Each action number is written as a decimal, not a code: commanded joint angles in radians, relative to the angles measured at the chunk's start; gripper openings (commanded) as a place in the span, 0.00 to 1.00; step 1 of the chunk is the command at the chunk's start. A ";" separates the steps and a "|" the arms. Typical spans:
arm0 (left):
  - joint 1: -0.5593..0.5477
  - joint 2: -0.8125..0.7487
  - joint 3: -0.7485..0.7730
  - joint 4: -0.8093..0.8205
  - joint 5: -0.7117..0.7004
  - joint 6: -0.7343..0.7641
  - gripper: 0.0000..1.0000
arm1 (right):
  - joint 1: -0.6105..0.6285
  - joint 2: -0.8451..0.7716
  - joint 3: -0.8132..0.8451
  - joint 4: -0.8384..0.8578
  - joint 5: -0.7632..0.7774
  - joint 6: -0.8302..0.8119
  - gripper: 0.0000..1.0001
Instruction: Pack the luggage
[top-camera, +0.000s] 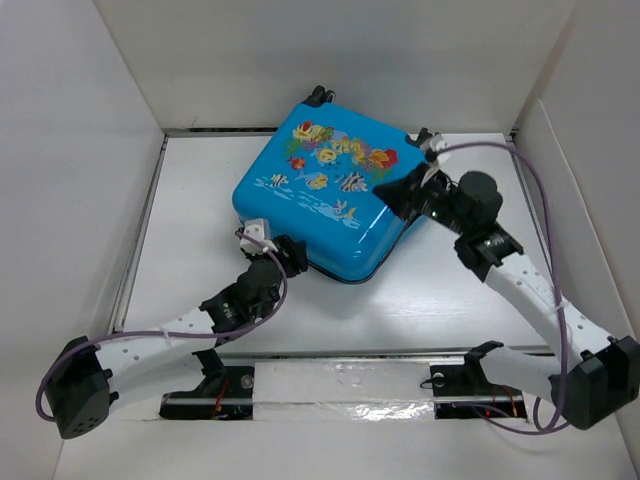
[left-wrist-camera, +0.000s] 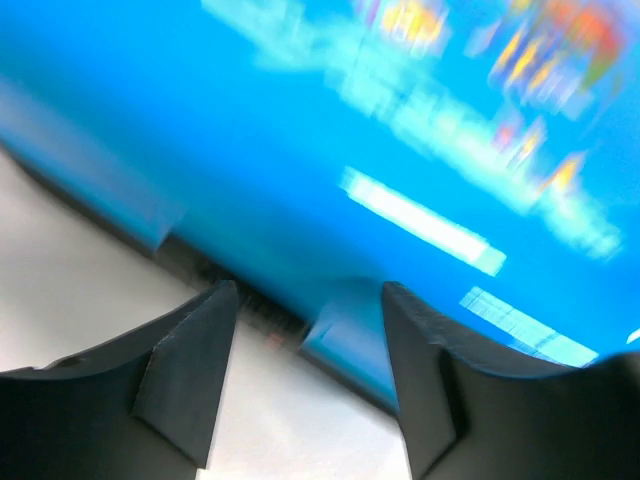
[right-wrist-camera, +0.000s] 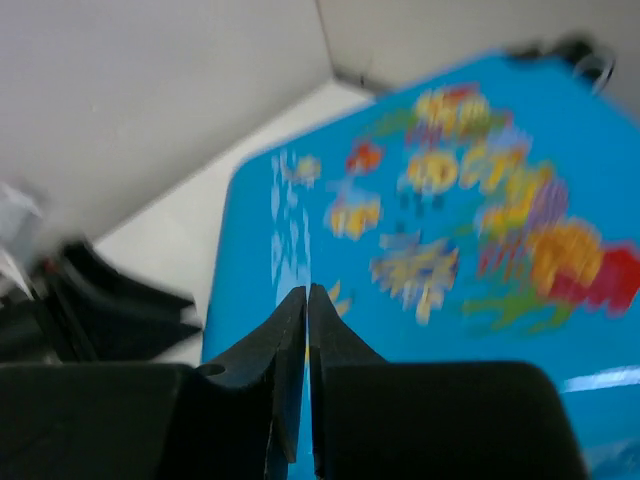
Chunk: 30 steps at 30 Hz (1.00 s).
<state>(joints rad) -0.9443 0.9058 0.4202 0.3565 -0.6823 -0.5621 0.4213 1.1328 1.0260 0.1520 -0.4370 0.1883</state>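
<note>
Top external: left gripper (top-camera: 296, 256) parted at luggage (top-camera: 310, 190) near edge.

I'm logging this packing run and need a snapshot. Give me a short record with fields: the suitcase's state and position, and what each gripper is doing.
luggage: small bright-blue hard-shell suitcase, not fully closed, lying flat, fish print up
surface: white table
left gripper: open, at the suitcase's near left edge, by the seam
right gripper: shut, holding nothing visible, over the lid's right edge; contact unclear
image quality: both wrist views blurred
</note>
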 joint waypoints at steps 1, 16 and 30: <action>0.009 0.008 0.085 0.144 -0.092 0.027 0.57 | 0.017 -0.071 -0.165 0.090 0.121 0.030 0.17; 0.824 0.147 0.187 0.275 0.464 -0.367 0.86 | -0.282 -0.136 -0.380 0.075 0.351 0.300 0.00; 1.012 1.247 1.309 -0.209 1.093 -0.134 0.85 | -0.414 0.185 -0.325 0.152 0.406 0.358 0.12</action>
<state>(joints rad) 0.0563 2.0911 1.6081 0.2722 0.2043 -0.7757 0.0257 1.2774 0.6441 0.2203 -0.0494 0.5220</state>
